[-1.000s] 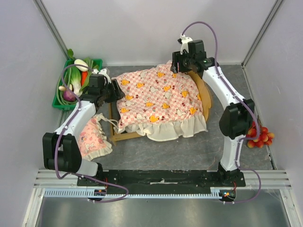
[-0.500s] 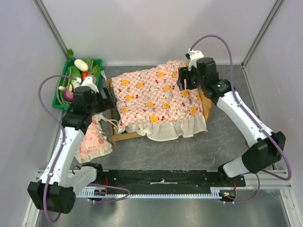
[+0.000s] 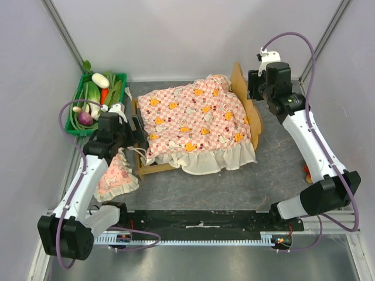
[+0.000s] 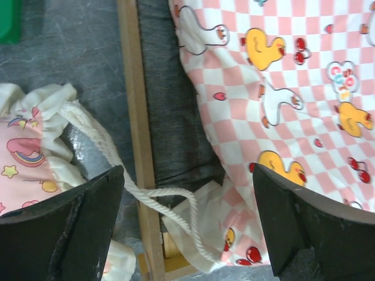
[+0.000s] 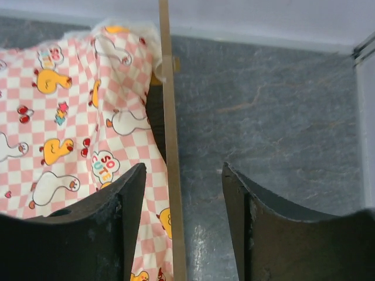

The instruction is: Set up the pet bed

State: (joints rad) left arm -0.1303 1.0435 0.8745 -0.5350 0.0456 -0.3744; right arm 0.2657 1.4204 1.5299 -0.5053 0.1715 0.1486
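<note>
Both spread: left gripper [image 4: 187, 171]; right gripper [image 5: 183, 170] perhaps over pet bed [image 5: 169, 105].

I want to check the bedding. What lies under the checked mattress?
The bed. Its grey base and wooden rail show beside the mattress; the rest of the base is covered.

The mattress [image 3: 196, 120] hides most of the bed [image 3: 153, 170] in the top view; only strips of wood at its left and right sides show. At the right, a small red thing [image 3: 305, 170], perhaps fruit, peeks from behind the right arm [image 3: 310, 136]. In the left wrist view the pillow [image 4: 26, 152] runs off the left edge.
</note>
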